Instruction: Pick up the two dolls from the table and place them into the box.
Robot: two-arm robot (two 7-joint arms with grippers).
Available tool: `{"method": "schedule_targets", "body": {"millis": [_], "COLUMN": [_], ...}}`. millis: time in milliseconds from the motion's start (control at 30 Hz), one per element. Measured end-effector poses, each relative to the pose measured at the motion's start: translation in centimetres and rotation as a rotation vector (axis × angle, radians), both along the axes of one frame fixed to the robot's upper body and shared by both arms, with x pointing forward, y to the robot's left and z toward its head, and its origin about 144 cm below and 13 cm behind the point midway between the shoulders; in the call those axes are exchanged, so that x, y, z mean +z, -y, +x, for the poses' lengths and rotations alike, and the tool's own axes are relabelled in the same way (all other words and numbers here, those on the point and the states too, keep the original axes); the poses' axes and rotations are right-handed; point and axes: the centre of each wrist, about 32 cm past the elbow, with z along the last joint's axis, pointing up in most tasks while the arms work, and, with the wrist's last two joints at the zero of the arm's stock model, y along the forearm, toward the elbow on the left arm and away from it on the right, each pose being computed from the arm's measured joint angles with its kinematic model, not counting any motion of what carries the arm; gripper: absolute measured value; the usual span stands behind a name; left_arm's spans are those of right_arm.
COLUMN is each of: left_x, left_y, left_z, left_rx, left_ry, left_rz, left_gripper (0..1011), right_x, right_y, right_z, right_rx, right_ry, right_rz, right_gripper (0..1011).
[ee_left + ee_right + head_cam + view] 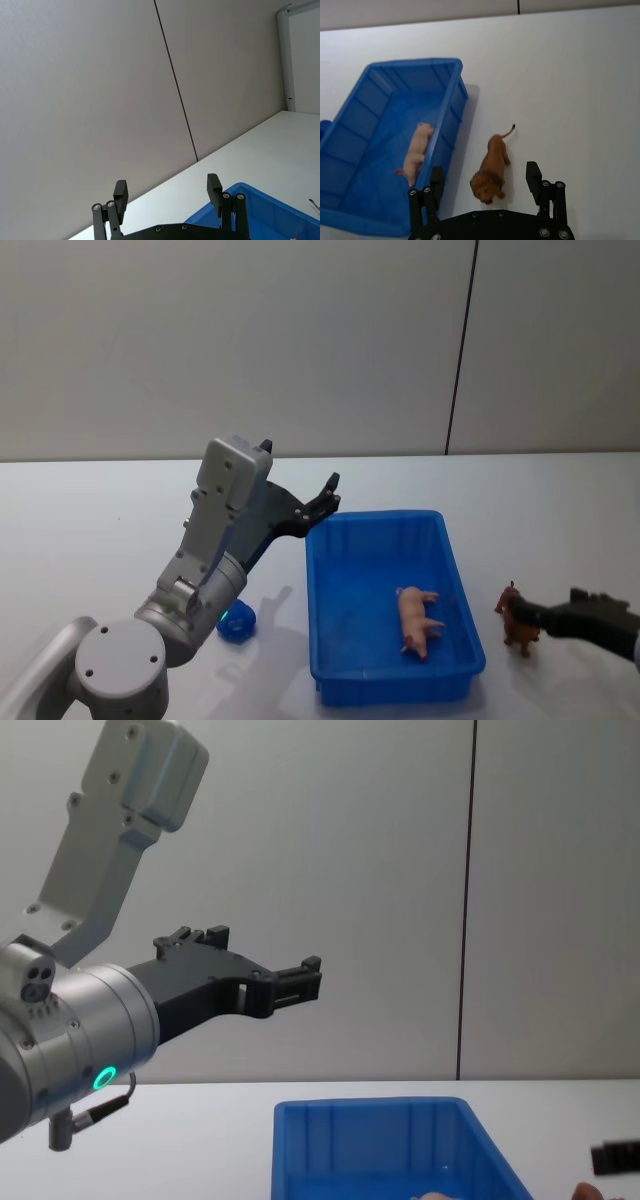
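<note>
done: pig doll (420, 618) in box (385, 522) | remaining: lion doll (516, 617) on table (100, 530) beside box | right gripper (485, 172) spread wide at lion doll, apparently not gripping | left gripper (167, 185) high, spread, empty

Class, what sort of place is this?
Likely a robot test lab: bare white table, plain grey wall panels, a blue box, and an open right gripper at a toy lion.

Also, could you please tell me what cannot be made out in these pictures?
1. Head view: most of the right gripper and its arm, cut off by the right edge beside the lion doll.
2. Chest view: the pig doll, hidden by the box wall and the bottom edge.
3. Head view: what the small blue object is, since the left gripper arm partly covers it.
</note>
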Motion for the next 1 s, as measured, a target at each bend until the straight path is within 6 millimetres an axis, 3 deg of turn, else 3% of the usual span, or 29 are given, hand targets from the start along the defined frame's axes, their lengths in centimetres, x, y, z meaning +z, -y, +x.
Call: {"method": "schedule_targets", "body": {"millis": [533, 1000], "left_x": [0.0, 0.0], "left_y": [0.0, 0.0], "left_z": [0.0, 0.0], "left_rx": [0.0, 0.0], "left_ry": [0.0, 0.0], "left_rz": [0.0, 0.0], "left_gripper": [1001, 1001], "right_x": [-1.0, -1.7], "right_y": [-0.2, -1.5], "right_z": [-2.0, -1.2], "right_rx": [-0.014, 0.012], "right_ry": [-0.056, -0.036], "right_rz": [-0.081, -0.139], "right_gripper": [1001, 1001]}}
